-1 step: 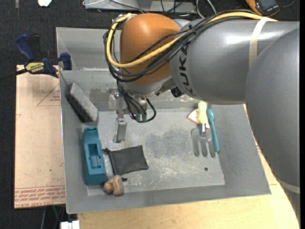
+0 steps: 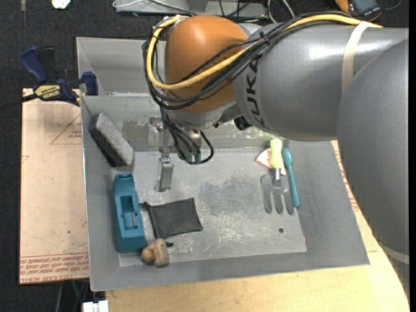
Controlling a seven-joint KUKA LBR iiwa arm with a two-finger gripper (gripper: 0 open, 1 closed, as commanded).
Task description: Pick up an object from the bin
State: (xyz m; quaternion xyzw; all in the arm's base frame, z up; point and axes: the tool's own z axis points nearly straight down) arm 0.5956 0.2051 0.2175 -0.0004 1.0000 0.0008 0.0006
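Seven things in bin: grey block (image 2: 110, 140), blue dispenser-like piece (image 2: 128, 212), dark flat pouch (image 2: 172, 218), small tan lump (image 2: 156, 253), hand fork with yellow-green grip, slim teal tool, white-pink scrap (image 2: 263, 158).
Fingers (image 2: 164, 174): hanging under my orange wrist cover, over bare bin floor (image 2: 227, 194) toward the view's left. Released or clenched, I cannot tell from this angle. Nothing seen between them.
Nearest things: dark flat pouch just below in the view, blue dispenser-like piece beside it at the view's left, grey block up and left against the wall. None touched, as far as I can see.
Far things: hand fork and white-pink scrap, well apart at the view's right.
Step in hand: my judgement is approach or search, with no object taken and the pick not yet done.
Next move calls for: choosing one target, centring over it, then descending squarely. The pouch lies flat and limp, likely hard to pinch; the block or the dispenser looks a surer bite.
Risk: closing on bare floor, or nudging the pouch aside.
Surface: grey metal, scuffed and dusty pale in the middle.
Room: dark carpet (image 2: 39, 38) beyond the bin, cables (image 2: 260, 2) at the far side.
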